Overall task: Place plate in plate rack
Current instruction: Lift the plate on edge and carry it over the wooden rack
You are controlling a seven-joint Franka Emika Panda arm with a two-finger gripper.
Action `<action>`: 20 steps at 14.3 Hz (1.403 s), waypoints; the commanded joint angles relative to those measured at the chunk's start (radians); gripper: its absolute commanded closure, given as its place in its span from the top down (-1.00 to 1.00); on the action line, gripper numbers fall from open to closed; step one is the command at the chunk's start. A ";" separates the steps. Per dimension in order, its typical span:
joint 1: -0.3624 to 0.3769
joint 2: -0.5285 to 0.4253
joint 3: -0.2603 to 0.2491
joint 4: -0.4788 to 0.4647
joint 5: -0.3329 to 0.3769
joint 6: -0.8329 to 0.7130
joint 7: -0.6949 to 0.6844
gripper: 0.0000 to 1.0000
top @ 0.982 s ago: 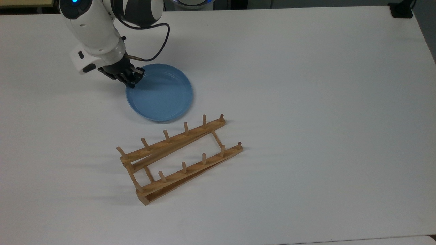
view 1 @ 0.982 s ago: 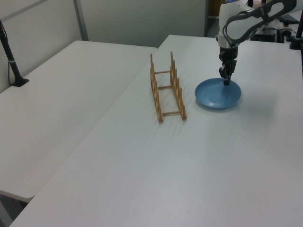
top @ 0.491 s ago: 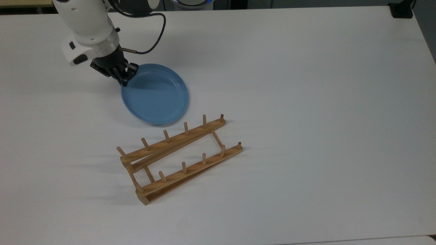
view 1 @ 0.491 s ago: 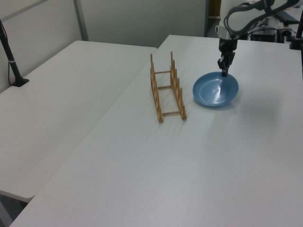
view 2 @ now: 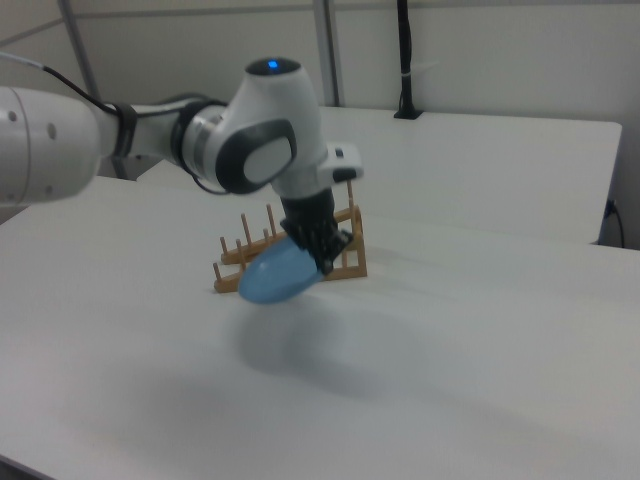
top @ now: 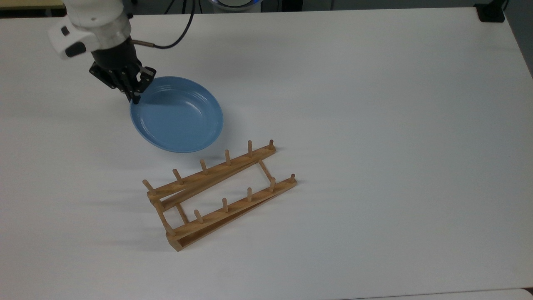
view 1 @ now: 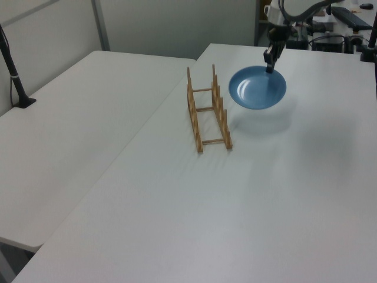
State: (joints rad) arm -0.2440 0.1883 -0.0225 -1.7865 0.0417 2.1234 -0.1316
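The two-finger gripper (top: 135, 95) grips the rim of the round light-blue plate (top: 177, 114), which hangs tilted above the white table (top: 374, 125), near the light-brown wooden plate rack (top: 220, 196). Step in hand, I judge: transport. Next: stand it upright between 2 peg pairs.

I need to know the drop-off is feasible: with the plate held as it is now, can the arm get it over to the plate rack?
Probably yes. The claw grips the plate by its rim, lifted off the table, and nothing stands between it and the plate rack.
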 commanded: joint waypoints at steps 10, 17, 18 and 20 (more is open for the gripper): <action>0.023 -0.116 0.301 0.072 -0.655 0.101 0.579 -1.00; 0.089 -0.061 0.358 0.041 -1.017 0.101 0.878 -1.00; 0.101 -0.044 0.361 0.038 -1.070 0.099 0.915 -1.00; 0.124 -0.007 0.371 0.033 -1.184 0.099 1.016 -1.00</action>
State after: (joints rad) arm -0.1435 0.1527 0.3452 -1.7405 -1.0321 2.1992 0.7739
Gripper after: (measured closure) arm 0.947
